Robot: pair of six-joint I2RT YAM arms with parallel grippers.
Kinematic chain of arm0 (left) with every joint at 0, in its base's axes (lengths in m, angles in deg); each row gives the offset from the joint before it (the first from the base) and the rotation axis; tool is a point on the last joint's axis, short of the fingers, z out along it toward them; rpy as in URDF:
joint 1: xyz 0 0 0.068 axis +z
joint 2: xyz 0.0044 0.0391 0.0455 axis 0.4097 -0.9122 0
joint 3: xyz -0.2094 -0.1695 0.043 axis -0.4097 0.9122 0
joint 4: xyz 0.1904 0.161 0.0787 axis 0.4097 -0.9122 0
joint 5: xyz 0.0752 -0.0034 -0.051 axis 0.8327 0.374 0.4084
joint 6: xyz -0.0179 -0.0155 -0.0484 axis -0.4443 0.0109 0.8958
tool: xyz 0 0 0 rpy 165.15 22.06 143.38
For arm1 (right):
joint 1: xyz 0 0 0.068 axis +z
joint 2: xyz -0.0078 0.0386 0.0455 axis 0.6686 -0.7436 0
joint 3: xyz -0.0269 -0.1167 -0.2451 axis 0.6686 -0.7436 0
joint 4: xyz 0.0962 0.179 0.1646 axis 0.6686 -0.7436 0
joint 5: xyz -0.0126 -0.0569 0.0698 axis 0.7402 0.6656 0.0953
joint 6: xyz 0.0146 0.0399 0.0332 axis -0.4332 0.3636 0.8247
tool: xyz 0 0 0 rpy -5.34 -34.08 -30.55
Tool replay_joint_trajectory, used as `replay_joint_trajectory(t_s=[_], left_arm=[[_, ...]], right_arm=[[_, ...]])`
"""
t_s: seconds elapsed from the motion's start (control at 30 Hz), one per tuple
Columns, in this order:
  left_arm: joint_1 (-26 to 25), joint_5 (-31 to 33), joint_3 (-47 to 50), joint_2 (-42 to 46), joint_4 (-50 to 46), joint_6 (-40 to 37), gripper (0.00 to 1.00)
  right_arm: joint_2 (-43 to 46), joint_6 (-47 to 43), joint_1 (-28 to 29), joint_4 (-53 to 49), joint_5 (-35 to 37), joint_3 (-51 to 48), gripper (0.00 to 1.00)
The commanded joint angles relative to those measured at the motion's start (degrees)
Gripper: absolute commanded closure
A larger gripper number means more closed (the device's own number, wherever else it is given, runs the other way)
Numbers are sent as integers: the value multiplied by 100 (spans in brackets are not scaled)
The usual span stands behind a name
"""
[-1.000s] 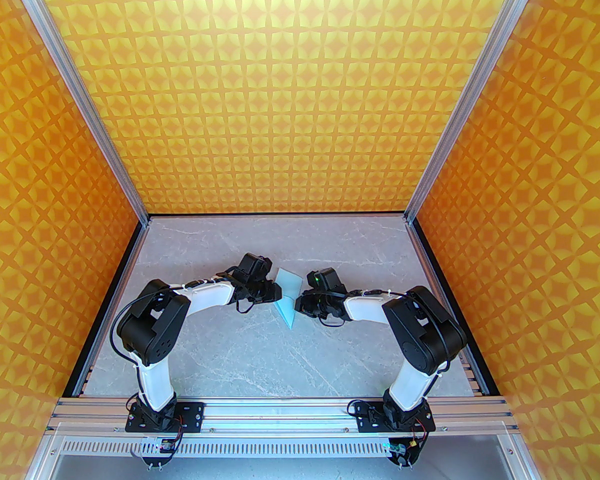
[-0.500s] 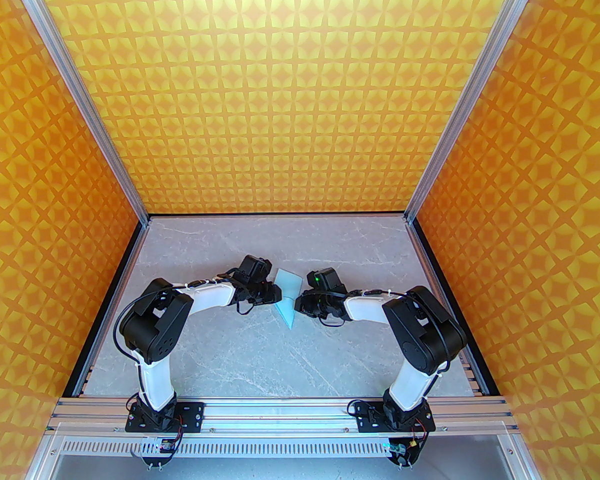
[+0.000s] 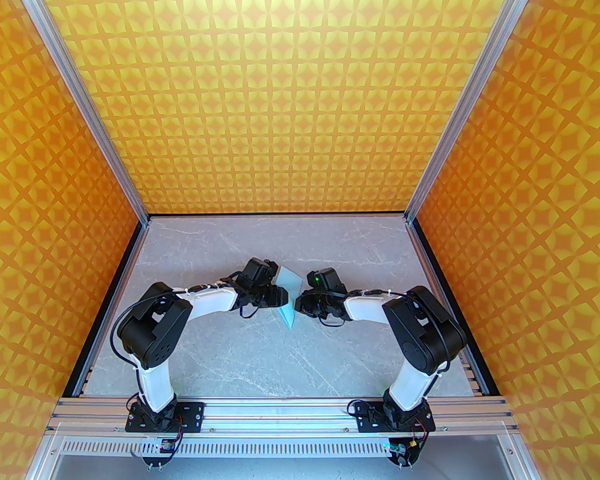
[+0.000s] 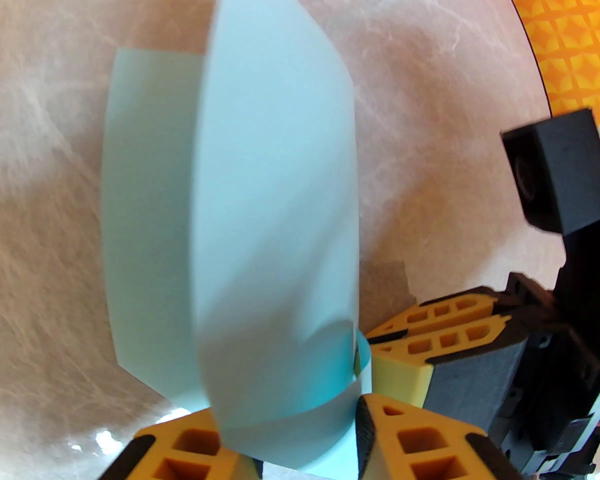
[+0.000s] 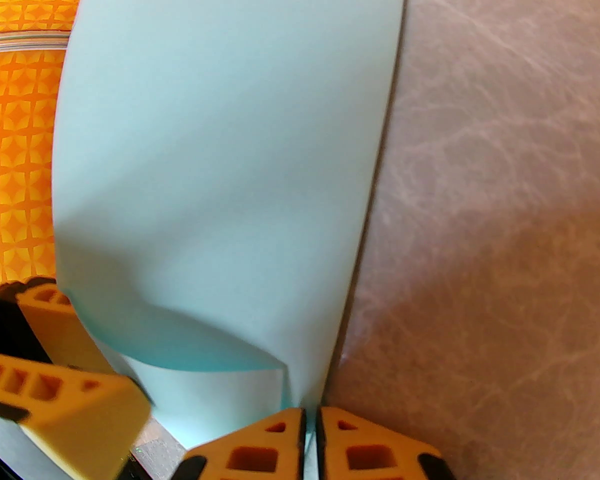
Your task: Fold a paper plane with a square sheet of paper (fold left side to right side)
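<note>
The square sheet of paper (image 3: 292,285) is pale light blue and sits mid-table between my two grippers, its left side curled up and over toward the right. In the left wrist view the paper (image 4: 275,168) arches over itself, and its bent part lies in the gap of my left gripper (image 4: 305,443), whose yellow fingers stand apart. My right gripper (image 5: 310,433) is shut on the paper's (image 5: 220,143) right edge. From above, the left gripper (image 3: 281,298) and right gripper (image 3: 297,304) nearly meet. The right gripper's fingers (image 4: 440,340) also show in the left wrist view.
The grey marble table (image 3: 230,348) is walled by orange patterned panels (image 3: 300,93) on three sides, with aluminium posts at the far corners. The arm bases sit on a rail (image 3: 280,410) at the near edge.
My left gripper has shifted right, over the paper's left part and closer to the right gripper, and its fingers have spread. The right arm has stayed put.
</note>
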Motion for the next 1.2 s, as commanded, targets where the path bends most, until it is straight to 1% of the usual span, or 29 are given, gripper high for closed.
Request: replay_joint_trajectory(t_s=[0.0, 0.07, 0.13, 0.2, 0.23, 0.43, 0.6, 0.8, 1.1, 1.17], left_arm=[[-59, 67, 138, 110, 195, -148, 66], [-58, 103, 141, 44, 203, -127, 71], [-54, 305, 94, 28, 100, -146, 73], [-55, 532, 2, 37, -61, -211, 73], [-250, 679, -62, 25, -193, -242, 74], [-515, 1460, -473, -203, -894, -306, 75], [-671, 1899, -727, -340, -1255, -328, 79], [-678, 1917, -756, -385, -1279, -320, 79], [-728, 1922, -817, -411, -1316, -326, 79], [-739, 1919, -861, -428, -1357, -342, 79]], right_arm=[[-10, -58, -68, -72, 64, -39, 87], [-10, -54, -67, -76, 56, -39, 87], [-15, -54, -67, -85, 53, -40, 87], [-2, -73, -68, -98, 60, -40, 87], [-5, -71, -75, -106, 65, -28, 87], [1, -63, -77, -95, 51, -10, 86], [117, -58, -94, -113, 35, -54, 83], [389, 14, -191, 92, -64, -266, 79], [36, 277, -191, 798, -466, -307, 78], [-1, 278, -191, 767, -477, -276, 77]])
